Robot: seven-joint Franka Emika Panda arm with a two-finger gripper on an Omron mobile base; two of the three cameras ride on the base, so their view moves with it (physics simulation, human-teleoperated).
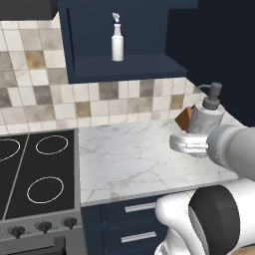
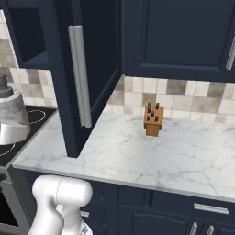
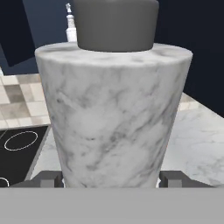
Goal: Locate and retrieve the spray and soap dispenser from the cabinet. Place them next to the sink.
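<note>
Left base view. The soap dispenser [image 1: 205, 119] is carried above the marble counter [image 1: 129, 159], the gripper [image 1: 191, 143] clamped round its lower body. The spray [image 1: 117, 44] stands upright on the shelf of the open cabinet [image 1: 127, 67], well apart from the dispenser. The stovetop [image 1: 35, 172] borders the counter on the left; drawers [image 1: 134, 219] run beneath its front edge.

Right base view. The dispenser [image 2: 11, 117] shows at the left edge, just beside the open cabinet door [image 2: 78, 78]. A knife block [image 2: 153, 120] stands near the tiled backsplash [image 2: 183, 96]; bare marble spreads to the right of it.

Hand view. The marbled grey body [image 3: 113, 113] fills the space between the two fingertips [image 3: 46, 179], which press on its sides near the base: the jaws are grasping the dispenser. The spray's nozzle [image 3: 70, 26] peeps above its shoulder.

Handling, as judged. The bottle looks rigid, smooth and possibly slippery, with some weight if filled; its body widens upward, so a low side grip suits it, never the pump head. The door's edge and the knife block are the obstacles; the open marble offers room to travel. The sink's position cannot be told.
</note>
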